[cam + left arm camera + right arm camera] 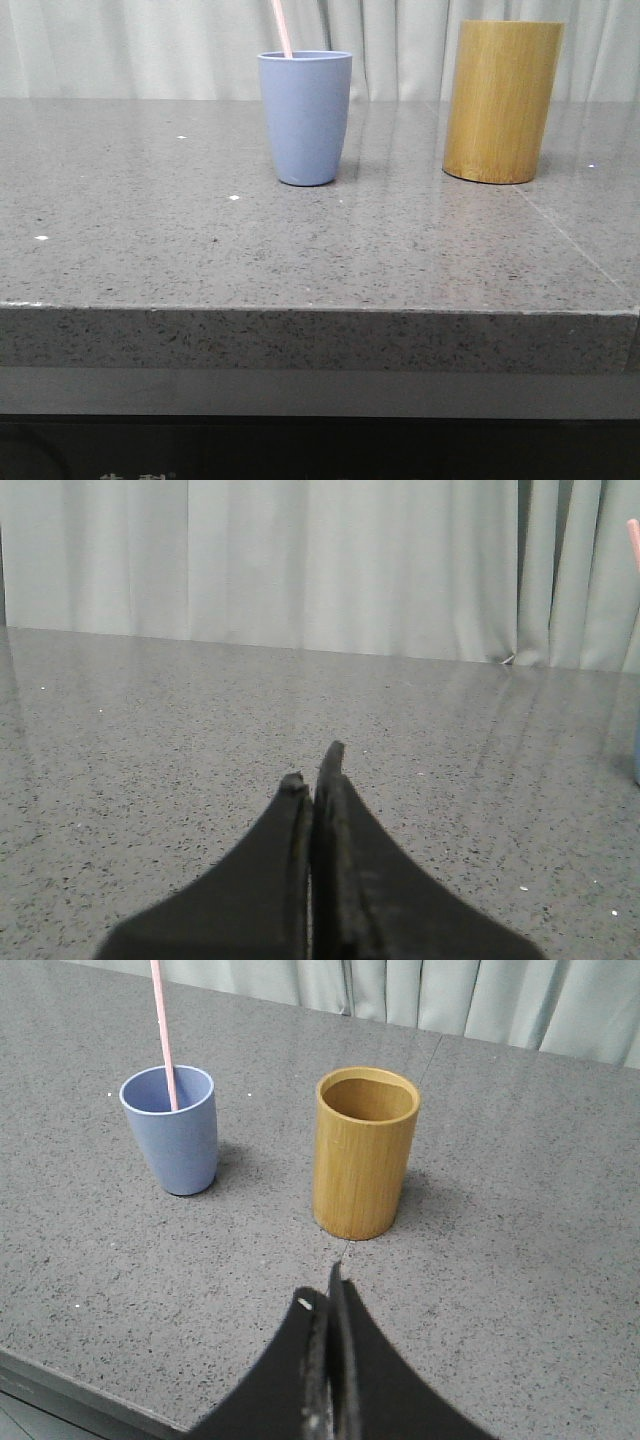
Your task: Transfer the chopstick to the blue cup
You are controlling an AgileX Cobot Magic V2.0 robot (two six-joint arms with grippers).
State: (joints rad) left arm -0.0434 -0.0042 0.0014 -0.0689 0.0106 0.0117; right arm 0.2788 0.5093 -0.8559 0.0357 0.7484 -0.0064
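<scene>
The pale pink chopstick stands leaning inside the light-blue cup on the grey stone table; the right wrist view shows the chopstick resting in that cup. My right gripper is shut with nothing in it, hovering near the table's front edge, short of the bamboo holder. My left gripper is also shut and empty, low over bare table, with the chopstick's tip far off to one side.
A taller yellow-brown bamboo cylinder stands to the right of the blue cup; from the right wrist its inside looks hollow. Pale curtains hang behind the table. The table's front edge runs across the front view.
</scene>
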